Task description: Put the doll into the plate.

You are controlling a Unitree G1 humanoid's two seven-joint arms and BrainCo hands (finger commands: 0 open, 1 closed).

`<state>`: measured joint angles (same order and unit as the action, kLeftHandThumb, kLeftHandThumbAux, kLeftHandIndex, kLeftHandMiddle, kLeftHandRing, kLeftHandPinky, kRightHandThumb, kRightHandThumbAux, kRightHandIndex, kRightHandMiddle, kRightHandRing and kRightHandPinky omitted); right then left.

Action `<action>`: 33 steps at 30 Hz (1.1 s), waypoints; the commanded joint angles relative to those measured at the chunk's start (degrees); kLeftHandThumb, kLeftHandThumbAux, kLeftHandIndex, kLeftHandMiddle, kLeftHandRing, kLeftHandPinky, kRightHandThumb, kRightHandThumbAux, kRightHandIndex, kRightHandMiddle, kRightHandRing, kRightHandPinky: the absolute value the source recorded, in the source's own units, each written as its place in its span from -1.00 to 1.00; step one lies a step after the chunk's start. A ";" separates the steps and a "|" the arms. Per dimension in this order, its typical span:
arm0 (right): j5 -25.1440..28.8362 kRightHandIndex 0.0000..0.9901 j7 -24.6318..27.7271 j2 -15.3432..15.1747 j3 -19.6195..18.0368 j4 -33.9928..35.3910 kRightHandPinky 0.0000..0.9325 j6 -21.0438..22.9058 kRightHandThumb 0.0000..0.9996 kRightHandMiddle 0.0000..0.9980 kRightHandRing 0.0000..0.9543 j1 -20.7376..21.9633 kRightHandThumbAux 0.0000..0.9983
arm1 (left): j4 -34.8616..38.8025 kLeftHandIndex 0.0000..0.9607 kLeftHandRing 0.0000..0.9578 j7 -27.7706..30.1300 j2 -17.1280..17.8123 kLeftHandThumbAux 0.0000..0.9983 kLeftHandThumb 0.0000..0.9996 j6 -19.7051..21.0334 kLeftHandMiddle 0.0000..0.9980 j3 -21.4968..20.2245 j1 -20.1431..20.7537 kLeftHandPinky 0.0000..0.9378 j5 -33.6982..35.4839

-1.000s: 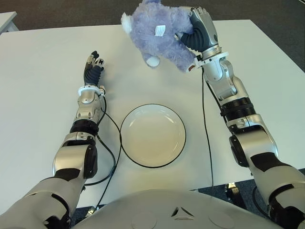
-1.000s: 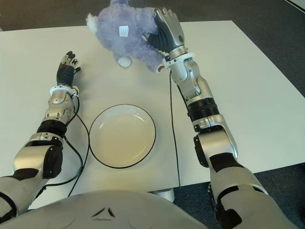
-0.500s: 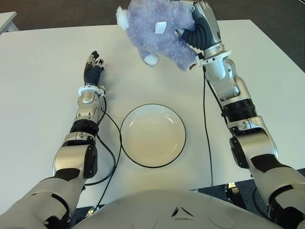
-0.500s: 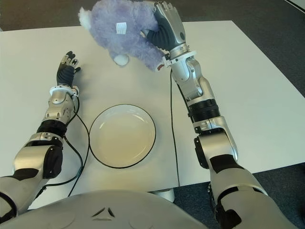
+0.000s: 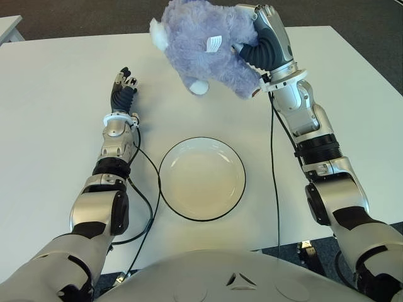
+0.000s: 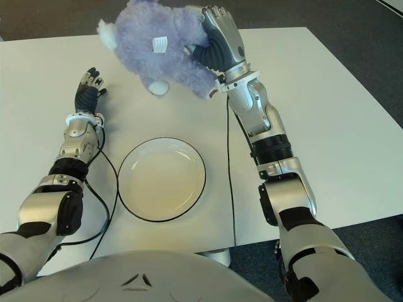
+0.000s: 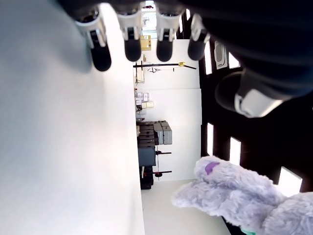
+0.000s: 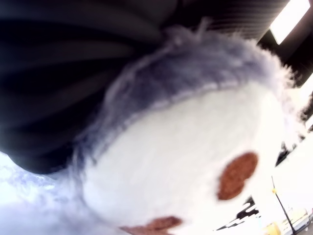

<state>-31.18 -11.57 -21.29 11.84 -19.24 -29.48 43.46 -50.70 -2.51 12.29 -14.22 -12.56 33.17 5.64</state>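
Doll (image 5: pixel 204 44) top cut off by pic edge; right robot hand (image 5: pixel 264 39) fingers buried in fur.

The doll (image 5: pixel 204 47) is soft, fluffy cloth. The plate (image 5: pixel 201 178) looks smooth and shiny. The table (image 5: pixel 50 126) is smooth and dull.

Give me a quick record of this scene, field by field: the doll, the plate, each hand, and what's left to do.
doll: purple plush, held up over the far part of the table
plate: white, dark-rimmed, holds nothing, near the robot
right hand: gripping the doll, beyond the plate
left hand: idle, fingers extended, left of the plate
remaining: doll not yet in plate
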 commanded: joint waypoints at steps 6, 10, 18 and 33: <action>2.54 -0.11 3.49 -0.23 -1.51 4.80 0.64 -0.11 0.41 0.59 0.66 -3.49 0.43 | -2.61 -1.00 -1.00 -0.52 -0.74 -0.16 0.16 2.58 -1.00 -0.01 -1.74 -0.86 -0.13; 2.28 -0.11 3.87 -0.35 -1.76 6.12 0.71 -0.72 0.41 0.60 0.68 -4.63 0.43 | -2.68 -1.00 -1.00 -0.29 -0.68 -0.15 0.16 2.45 -1.00 -0.04 -1.75 -0.88 -0.06; 2.13 -0.11 5.16 -1.30 -1.88 8.45 0.78 -2.34 0.42 0.63 0.73 -6.76 0.43 | -2.71 -1.00 -1.00 -0.20 -0.63 -0.17 0.15 2.36 -1.00 -0.05 -1.76 -0.87 -0.05; 3.72 -0.11 6.81 -1.96 -2.52 10.04 0.79 -4.91 0.42 0.66 0.77 -9.32 0.43 | -2.87 -1.00 -1.00 -0.17 -0.64 -0.17 0.18 2.65 -1.00 -0.26 -1.55 -0.88 0.21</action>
<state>-28.91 -5.59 -23.19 9.82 -9.95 -33.40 35.20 -51.23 -2.55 12.35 -14.24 -12.65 33.47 5.69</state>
